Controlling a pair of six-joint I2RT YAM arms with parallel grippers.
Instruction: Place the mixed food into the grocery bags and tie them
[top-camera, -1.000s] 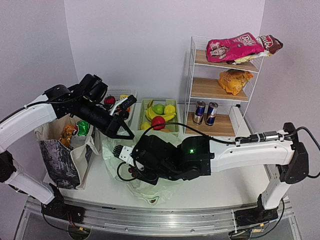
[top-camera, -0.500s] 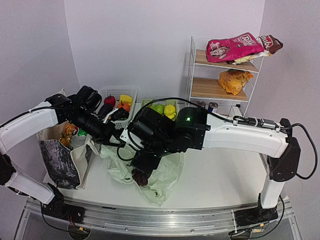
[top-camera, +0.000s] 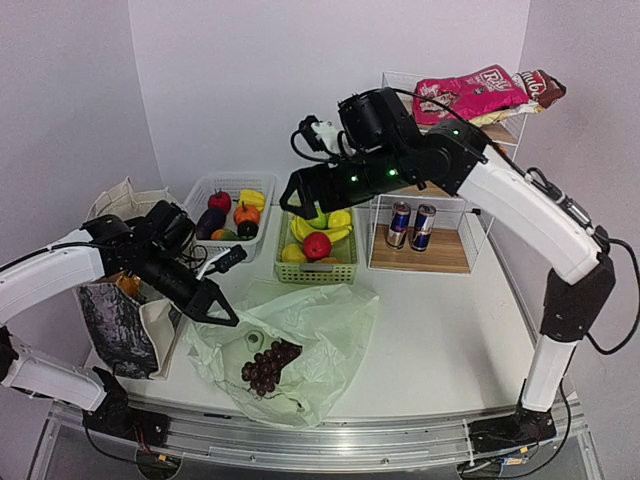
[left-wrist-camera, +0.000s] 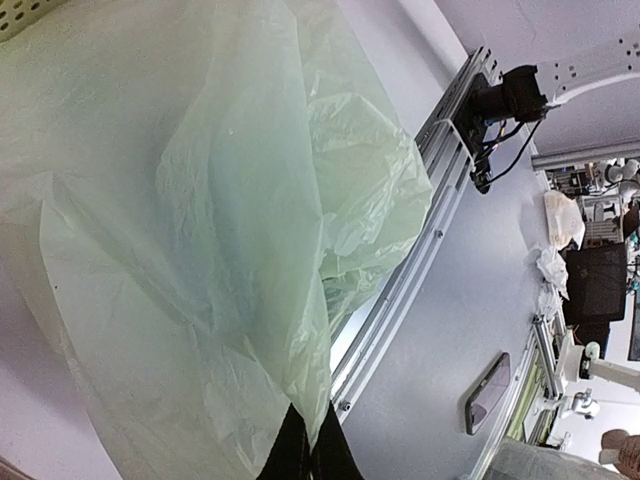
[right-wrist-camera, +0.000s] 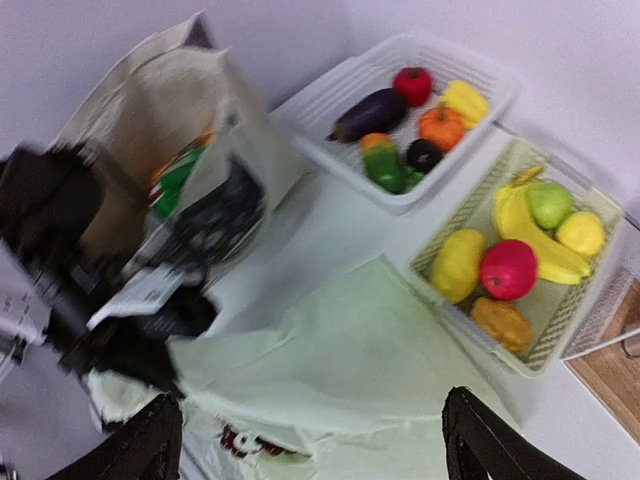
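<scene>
The pale-green plastic bag (top-camera: 300, 335) lies spread on the table, and dark grapes (top-camera: 268, 365) rest inside it. My left gripper (top-camera: 228, 318) is shut on the bag's left edge; in the left wrist view the film (left-wrist-camera: 200, 230) runs down between the closed fingers (left-wrist-camera: 290, 455). My right gripper (top-camera: 293, 197) hangs open and empty, high above the green basket (top-camera: 352, 262). Its wrist view looks down on the bag (right-wrist-camera: 340, 350), the bananas (right-wrist-camera: 530, 225) and the red apple (right-wrist-camera: 508, 270). The beige tote (top-camera: 118, 310) stands at the left with packets inside.
A white basket (top-camera: 232, 183) of toy vegetables sits behind the bag. The wire shelf (top-camera: 470, 250) at the right holds two drink cans (top-camera: 412, 225), an orange packet (top-camera: 468, 162) and a pink packet (top-camera: 470, 95) on top. The table's front rail (left-wrist-camera: 420, 240) is close to the bag.
The right gripper opened, left the grapes in the plastic bag, then rose up and back over the green basket. The left gripper came down and nearer, still pinching the bag's edge.
</scene>
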